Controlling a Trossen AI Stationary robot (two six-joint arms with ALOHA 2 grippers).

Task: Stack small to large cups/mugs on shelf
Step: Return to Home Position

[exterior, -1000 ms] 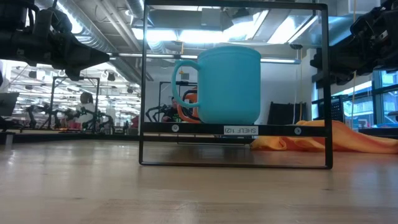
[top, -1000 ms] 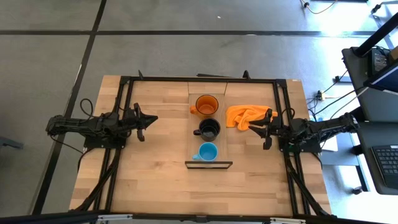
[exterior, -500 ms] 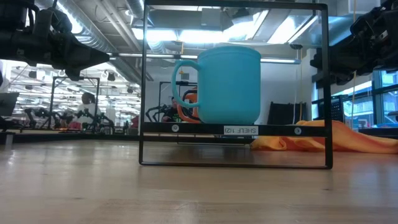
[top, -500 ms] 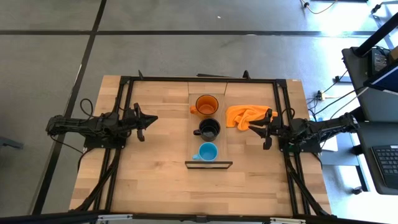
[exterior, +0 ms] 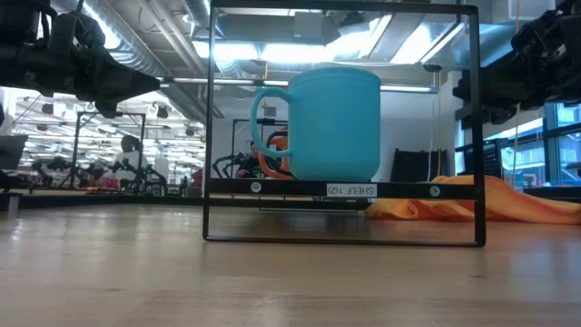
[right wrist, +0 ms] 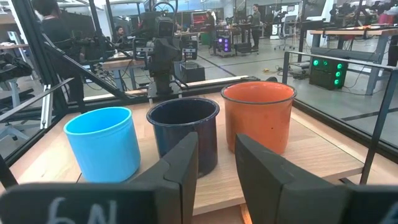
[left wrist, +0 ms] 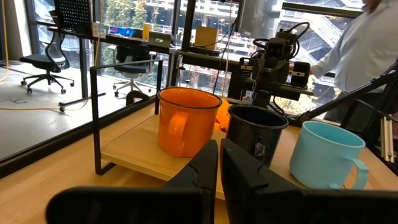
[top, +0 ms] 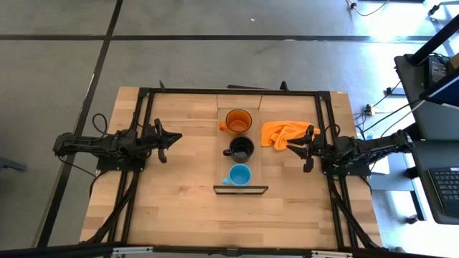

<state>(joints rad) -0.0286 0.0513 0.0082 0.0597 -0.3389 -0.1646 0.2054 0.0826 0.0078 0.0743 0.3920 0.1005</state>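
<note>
From above we count three mugs in one row on the shelf [top: 256,136]: orange mug [top: 237,120] far, black mug [top: 242,148] in the middle, blue mug [top: 239,174] near its front edge. The left gripper [top: 174,137] and right gripper [top: 292,149] hang well clear on either side. One orange cloth [top: 282,133] lies right of the shelf. In the wrist views, the left fingers [left wrist: 202,168] almost touch and the right fingers [right wrist: 183,162] are narrowly parted; both hold nothing.

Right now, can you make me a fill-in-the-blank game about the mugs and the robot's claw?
All ____ mugs stand on the shelf.
The black mug sits between the orange mug and the ____ mug.
The cloth lying by the right claw is coloured ____.
Missing words: three, blue, orange.
</note>
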